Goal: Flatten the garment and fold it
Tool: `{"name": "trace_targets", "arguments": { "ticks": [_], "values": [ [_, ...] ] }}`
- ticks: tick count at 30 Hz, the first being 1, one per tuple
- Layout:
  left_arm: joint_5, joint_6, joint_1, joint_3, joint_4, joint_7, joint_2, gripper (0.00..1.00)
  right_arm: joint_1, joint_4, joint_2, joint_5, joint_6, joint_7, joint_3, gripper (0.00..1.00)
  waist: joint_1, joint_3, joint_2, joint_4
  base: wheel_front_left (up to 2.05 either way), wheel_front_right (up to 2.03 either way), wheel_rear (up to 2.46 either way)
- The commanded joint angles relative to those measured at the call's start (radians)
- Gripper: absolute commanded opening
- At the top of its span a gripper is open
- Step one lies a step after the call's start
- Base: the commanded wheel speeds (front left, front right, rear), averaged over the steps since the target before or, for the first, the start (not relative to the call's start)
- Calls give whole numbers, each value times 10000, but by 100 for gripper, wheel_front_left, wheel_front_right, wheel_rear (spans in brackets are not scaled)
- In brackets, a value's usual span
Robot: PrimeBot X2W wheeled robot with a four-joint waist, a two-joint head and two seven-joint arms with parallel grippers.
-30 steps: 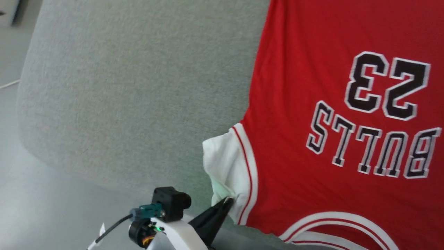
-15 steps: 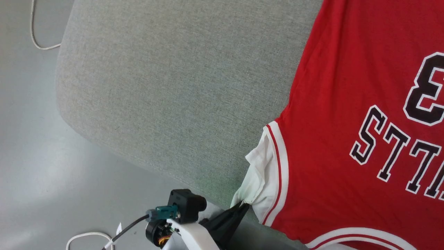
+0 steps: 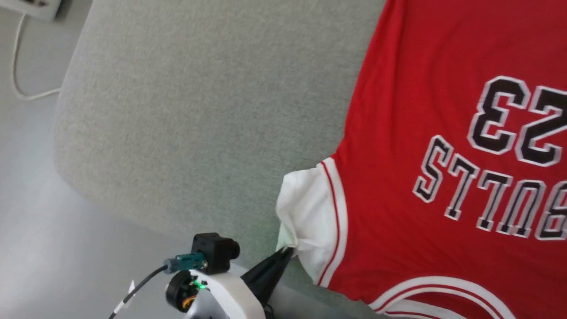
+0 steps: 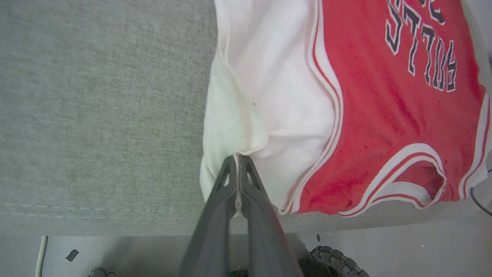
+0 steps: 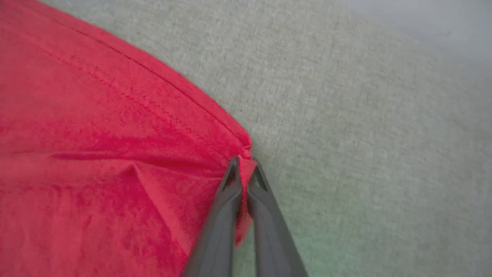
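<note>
The garment point(image 3: 398, 186) is a red T-shirt with white sleeves and black-and-white lettering, lying face up on a grey padded surface, collar toward me. My left gripper point(image 3: 285, 253) is shut on the hem of its white sleeve point(image 3: 308, 212) near the front edge; in the left wrist view the fingers point(image 4: 238, 169) pinch the bunched sleeve point(image 4: 269, 96) fabric. In the right wrist view my right gripper point(image 5: 242, 163) is shut on a red corner of the garment point(image 5: 115, 154), where the hem and side edge meet.
The grey padded surface point(image 3: 199, 110) stretches wide to the left of the shirt. A white cable point(image 3: 20, 84) lies on the grey floor point(image 3: 53, 248) at upper left. In the left wrist view a wheel point(image 4: 334, 261) sits below the surface's front edge.
The head camera swung, shifting the whole picture. My left gripper stays shut on the sleeve hem, which looks a little more spread now.
</note>
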Motion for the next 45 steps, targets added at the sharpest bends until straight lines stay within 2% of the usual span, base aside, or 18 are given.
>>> {"name": "trace_targets", "arguments": {
  "ticks": [1, 10, 14, 18, 22, 27, 33, 38, 39, 40, 41, 45],
  "values": [
    [-67, 88, 95, 100, 47, -17, 136, 0, 1021, 464, 196, 83, -9, 216, 205, 0, 0, -1226, 0, -1125, 0, 0, 0],
    [-329, 538, 637, 1002, 302, -265, 634, 0, 3532, -289, 910, 854, -9, -469, -44, 0, 0, -2930, 0, -2700, 0, 0, 0],
    [-457, 714, 967, 1252, 333, -298, 781, 0, 4795, -1312, 1030, 1163, -9, -390, -223, 0, 0, -3441, 0, -3268, 0, 0, 0],
    [-572, 840, 1227, 1476, 314, -389, 877, 0, 6155, -2676, 1229, 1445, -9, 70, -832, 0, 0, -3786, 0, -3650, 0, 0, 0],
    [-698, 911, 1328, 1689, 283, -467, 944, 0, 7511, -4229, 1699, 1434, -9, 762, -1802, 0, 0, -3943, 0, -3861, 0, 0, 0],
    [-752, 966, 1364, 1804, 245, -555, 965, 0, 9117, -5741, 2198, 901, -9, 1704, -2521, 0, 0, -3979, 0, -3942, 0, 0, 0],
    [-696, 1026, 1198, 1842, 387, -785, 844, 0, 10315, -6155, 2904, 583, -9, 2011, -2991, 0, 0, -3874, 0, -3751, 0, 0, 0],
    [-684, 983, 1119, 1770, 496, -850, 785, 0, 10592, -6043, 3065, 642, -9, 1943, -2845, 0, 0, -3898, 0, -3585, 0, 0, 0],
    [-684, 978, 1121, 1750, 517, -859, 774, 0, 10567, -6069, 2982, 544, -9, 1761, -2778, 21, 0, -3924, 0, -3537, 0, 0, 0],
    [-686, 971, 1124, 1733, 523, -871, 763, 0, 10537, -6076, 2885, 483, -9, 1643, -2693, 94, 0, -3937, 0, -3488, 0, 0, 0],
    [-691, 967, 1125, 1722, 522, -889, 748, 0, 10489, -6096, 2777, 500, -9, 1635, -2582, 100, 0, -3953, 0, -3437, 0, 0, 0],
    [-628, 984, 1090, 1668, 425, -952, 720, 0, 9762, -6531, 2465, 901, -9, 1725, -2409, 100, 0, -3908, 0, -3202, 0, 0, 0]
  ]
}}
